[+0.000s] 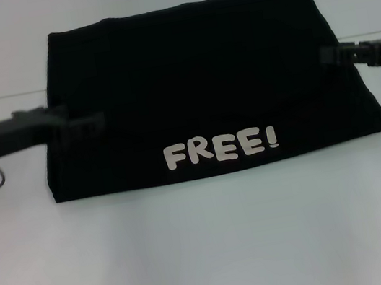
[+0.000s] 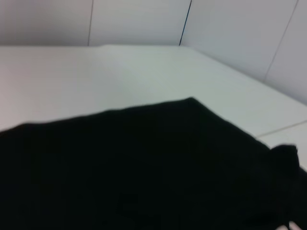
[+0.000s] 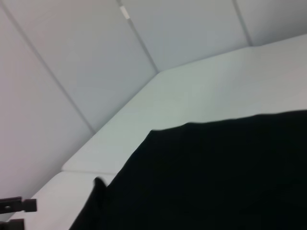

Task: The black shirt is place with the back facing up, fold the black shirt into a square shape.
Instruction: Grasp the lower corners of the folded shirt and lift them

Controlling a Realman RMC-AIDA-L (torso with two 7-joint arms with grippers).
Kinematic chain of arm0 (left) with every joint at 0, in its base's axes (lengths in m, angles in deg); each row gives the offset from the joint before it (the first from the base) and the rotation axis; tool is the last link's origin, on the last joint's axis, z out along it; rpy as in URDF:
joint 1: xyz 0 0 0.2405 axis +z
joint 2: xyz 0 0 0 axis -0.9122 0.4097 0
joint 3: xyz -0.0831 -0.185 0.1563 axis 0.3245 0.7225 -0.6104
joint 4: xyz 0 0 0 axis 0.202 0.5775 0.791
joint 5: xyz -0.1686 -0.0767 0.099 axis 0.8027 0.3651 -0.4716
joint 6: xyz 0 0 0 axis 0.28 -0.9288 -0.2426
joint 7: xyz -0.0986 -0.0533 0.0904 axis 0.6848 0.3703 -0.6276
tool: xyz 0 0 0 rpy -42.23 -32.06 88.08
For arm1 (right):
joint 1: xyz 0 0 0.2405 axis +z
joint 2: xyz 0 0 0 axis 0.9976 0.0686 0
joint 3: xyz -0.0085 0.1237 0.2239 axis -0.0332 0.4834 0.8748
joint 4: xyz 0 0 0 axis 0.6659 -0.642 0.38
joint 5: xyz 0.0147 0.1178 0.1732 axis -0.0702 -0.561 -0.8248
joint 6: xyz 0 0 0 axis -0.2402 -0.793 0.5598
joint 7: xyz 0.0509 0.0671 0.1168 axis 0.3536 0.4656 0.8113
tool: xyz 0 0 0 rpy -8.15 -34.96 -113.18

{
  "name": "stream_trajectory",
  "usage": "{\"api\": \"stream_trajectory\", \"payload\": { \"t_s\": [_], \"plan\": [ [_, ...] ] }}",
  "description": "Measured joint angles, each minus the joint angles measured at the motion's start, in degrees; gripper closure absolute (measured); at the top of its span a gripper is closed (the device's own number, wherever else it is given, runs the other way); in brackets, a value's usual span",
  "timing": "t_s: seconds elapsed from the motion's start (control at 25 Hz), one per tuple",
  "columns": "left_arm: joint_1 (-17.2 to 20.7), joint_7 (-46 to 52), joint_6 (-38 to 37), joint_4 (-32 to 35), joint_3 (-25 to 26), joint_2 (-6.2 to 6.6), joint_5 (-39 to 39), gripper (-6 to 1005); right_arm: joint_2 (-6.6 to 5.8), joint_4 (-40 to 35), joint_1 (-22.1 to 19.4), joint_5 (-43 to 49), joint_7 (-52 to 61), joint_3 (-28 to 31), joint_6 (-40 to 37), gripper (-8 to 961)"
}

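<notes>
Scanning from the left of the head view, I find the left gripper [image 1: 88, 123] reaching in from the left edge at mid-height, its black fingers above the left side of the black shirt [image 1: 201, 75]. Black on black, I cannot tell how far those fingers stand apart, nor whether they pinch any cloth.

The black shirt fills the centre of the frame on the white table [image 1: 207, 242], already folded into a wide block. Its near edge lies low in the frame with the white lettering "FREE!" [image 1: 219, 148] facing up just above that edge; its far edge runs across the upper part of the frame.

At the right edge, mid-height, the right gripper [image 1: 329, 55] hovers above the shirt's right side. Its finger state I likewise cannot tell.

Both wrist views show black cloth with bare table and walls beyond.

Judgement: the garment is light, limp and layered, so it will sag and shed its fold if lifted at one point. I would take hold at both side edges together, pinching through all layers, and move both ends evenly
</notes>
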State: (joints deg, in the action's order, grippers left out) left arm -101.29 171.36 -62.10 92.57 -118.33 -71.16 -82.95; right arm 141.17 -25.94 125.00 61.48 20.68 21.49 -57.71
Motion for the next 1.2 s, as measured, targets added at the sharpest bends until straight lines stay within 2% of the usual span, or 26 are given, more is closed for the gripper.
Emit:
{"api": "stream_trajectory", "payload": {
  "t_s": [0.08,0.2,0.32,0.52,0.72,1.2],
  "plan": [
    [2.7,-0.5,-0.5,1.2,-0.1,-0.50,0.1,126,-0.09,0.0,-0.9,-0.2,-0.2,0.3,-1.4,279],
    [5.4,-0.6,-0.7,0.2,-0.1,-0.35,0.1,125,0.00,0.0,-1.5,-0.3,0.0,0.4,-1.4,280],
    [6.4,0.0,-0.2,-1.2,0.1,-0.35,-0.1,125,0.35,0.0,-1.7,-0.3,0.1,0.3,-0.8,280],
    [6.6,4.8,4.5,-5.0,0.4,0.11,-0.2,130,0.47,0.0,-1.7,-0.3,0.4,0.4,-0.5,281],
    [6.2,12.9,5.7,-6.8,0.5,0.77,-0.2,131,0.36,-0.1,-1.4,-0.3,0.9,0.3,-0.6,281],
    [4.9,11.4,8.0,-11.6,-0.3,1.24,-0.7,131,0.23,0.2,-1.7,0.0,0.9,-0.1,0.3,282]
  ]
}}
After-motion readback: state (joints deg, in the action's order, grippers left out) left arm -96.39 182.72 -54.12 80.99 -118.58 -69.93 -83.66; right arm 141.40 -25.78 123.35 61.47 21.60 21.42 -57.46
